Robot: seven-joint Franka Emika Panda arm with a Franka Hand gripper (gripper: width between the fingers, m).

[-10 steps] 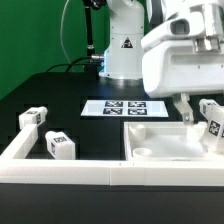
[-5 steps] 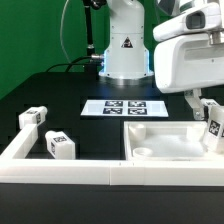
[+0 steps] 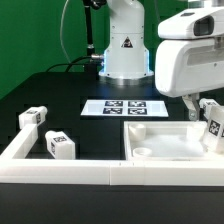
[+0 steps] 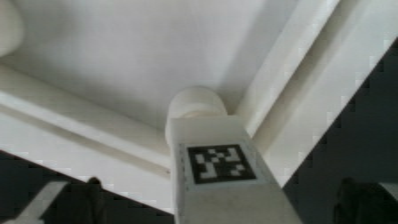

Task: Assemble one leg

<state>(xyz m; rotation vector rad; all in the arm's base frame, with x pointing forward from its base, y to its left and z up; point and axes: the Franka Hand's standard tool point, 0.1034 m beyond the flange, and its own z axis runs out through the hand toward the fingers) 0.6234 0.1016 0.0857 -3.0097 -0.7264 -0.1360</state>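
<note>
Arm has shifted slightly sideways; gripper (image 4: 205, 205) spread wide above upright leg (image 4: 214, 150). Light, rigid, slick plastic; pinch flat sides.

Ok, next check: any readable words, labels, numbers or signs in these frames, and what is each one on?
No readable words or numbers anywhere.
Warning triangle sign: on the robot base, black on a light patch; no text is legible.
Square tag stickers: on the marker board, on the two legs at the exterior view's left, and on the leg under the gripper. These are black-and-white patterns, not text.
</note>
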